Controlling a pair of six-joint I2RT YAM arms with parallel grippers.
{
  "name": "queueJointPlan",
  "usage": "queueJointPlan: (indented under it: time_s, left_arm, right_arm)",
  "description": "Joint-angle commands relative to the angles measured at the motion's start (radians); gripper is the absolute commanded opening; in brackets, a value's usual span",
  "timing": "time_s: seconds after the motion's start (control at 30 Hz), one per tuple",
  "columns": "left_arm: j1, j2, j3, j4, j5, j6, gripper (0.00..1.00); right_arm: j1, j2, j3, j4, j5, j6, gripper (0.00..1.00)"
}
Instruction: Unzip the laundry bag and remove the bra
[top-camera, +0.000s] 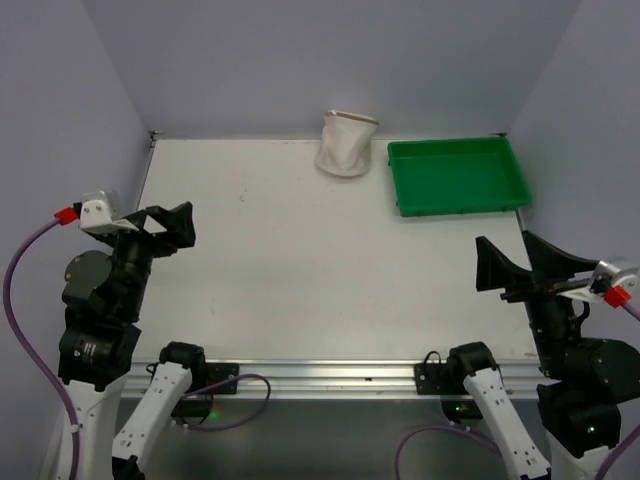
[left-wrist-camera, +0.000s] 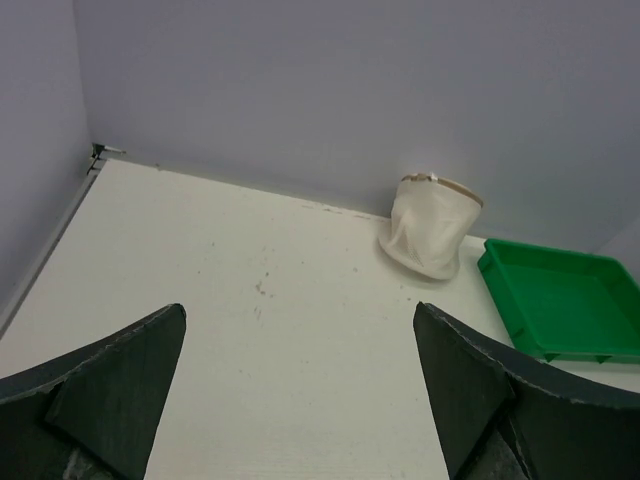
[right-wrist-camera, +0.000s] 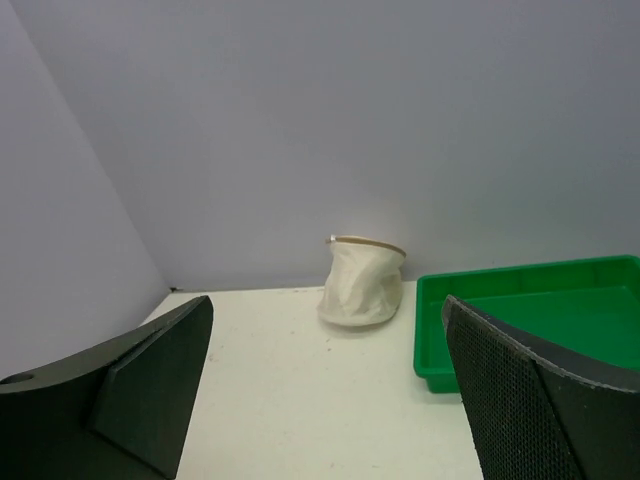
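Top external view is showing a white table (top-camera: 300, 260) w/ faint specks, sitting btwn pale lilac walls (top-camera: 330, 50). Laundry bag (top-camera: 346, 143) is standing at the far edge, leaning on the rear wall, just L of the green tray (top-camera: 457, 178). Its tan-banded edge is pointing up, rounded end resting on the table, long axis approx upright. L gripper (top-camera: 163, 228) and R gripper (top-camera: 518, 265) are hovering near the front corners, jaws spread wide.

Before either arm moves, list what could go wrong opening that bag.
The laundry bag stands slumped at the back wall, far from the left end effector and the right end effector; a one-sided pull may drag or topple it. The green tray sits close on its right, so the right arm could knock it.
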Motion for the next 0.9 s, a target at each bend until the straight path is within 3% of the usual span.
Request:
queueJointPlan:
  time_s: [0.0,0.33,0.5,0.87]
  left_arm:
    - [0.008,0.033,-0.033,0.037,0.017,-0.004,1.00]
    - [0.008,0.180,-0.135,0.086,0.128,-0.030,1.00]
    - [0.008,0.242,-0.185,0.143,0.139,-0.027,1.00]
    - [0.008,0.237,-0.352,0.327,0.073,0.004,1.00]
  right_arm:
    - [-0.003,0.053,-0.009,0.007,-0.029,0.047,0.99]
    - [-0.003,0.332,-0.119,0.157,-0.276,0.263,0.99]
    - [0.000,0.653,-0.115,0.327,-0.358,0.358,0.99]
    - [0.078,1.365,0.138,0.688,-0.160,0.460,0.99]
